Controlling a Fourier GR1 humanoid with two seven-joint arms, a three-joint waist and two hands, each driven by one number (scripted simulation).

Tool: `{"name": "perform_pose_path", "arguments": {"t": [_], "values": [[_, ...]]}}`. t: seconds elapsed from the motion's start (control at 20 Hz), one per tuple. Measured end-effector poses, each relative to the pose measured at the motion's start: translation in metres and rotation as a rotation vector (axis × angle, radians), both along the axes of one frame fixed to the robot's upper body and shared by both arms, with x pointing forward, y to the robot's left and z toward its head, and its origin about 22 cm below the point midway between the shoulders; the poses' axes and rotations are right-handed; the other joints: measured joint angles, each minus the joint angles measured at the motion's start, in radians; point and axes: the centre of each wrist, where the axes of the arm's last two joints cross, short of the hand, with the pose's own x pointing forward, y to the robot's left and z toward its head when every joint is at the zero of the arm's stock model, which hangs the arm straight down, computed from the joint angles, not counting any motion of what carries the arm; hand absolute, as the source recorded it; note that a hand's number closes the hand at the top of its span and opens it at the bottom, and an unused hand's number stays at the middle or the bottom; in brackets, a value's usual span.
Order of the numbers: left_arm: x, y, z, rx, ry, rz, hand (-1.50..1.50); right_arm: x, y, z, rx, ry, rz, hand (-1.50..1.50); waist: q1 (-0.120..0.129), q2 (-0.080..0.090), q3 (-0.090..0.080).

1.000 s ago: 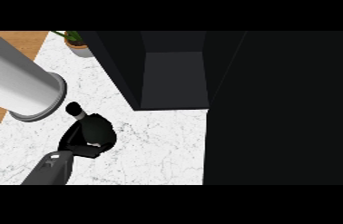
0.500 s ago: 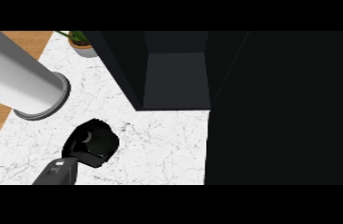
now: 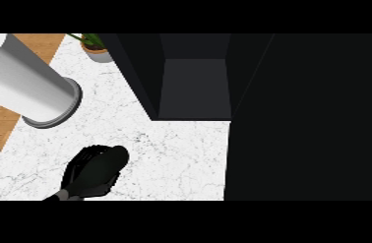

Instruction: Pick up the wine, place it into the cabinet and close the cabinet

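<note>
Frankly, I see my left hand (image 3: 94,170) low over the desk (image 3: 174,153), fingers seemingly relaxed and holding nothing, no wine anywhere in view, and the cabinet (image 3: 195,89) standing open, so closing remains.

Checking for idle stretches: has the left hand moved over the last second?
Yes. The left hand has drawn back toward the view's lower edge, away from the grey cylinder and the open cabinet.
</note>
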Motion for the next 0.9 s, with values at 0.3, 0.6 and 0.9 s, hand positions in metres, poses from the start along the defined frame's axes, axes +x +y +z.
{"name": "perform_pose_path", "arguments": {"t": [0.3, 0.6, 0.9], "values": [[-0.020, -0.015, 0.001, -0.052, -0.015, -0.035, 1.50, 0.001, -0.004, -0.004, 0.008, 0.006, 0.003, -1.50, 0.001, 0.004, -0.004], [-0.029, -0.037, 0.031, -0.097, -0.050, -0.093, 1.50, -0.001, -0.002, -0.005, 0.012, 0.003, 0.006, -1.50, 0.004, 0.007, -0.008], [-0.032, -0.061, 0.079, -0.135, -0.093, -0.140, 1.50, 0.005, -0.004, -0.004, 0.007, 0.003, 0.012, -1.50, 0.000, 0.010, -0.009]]}}
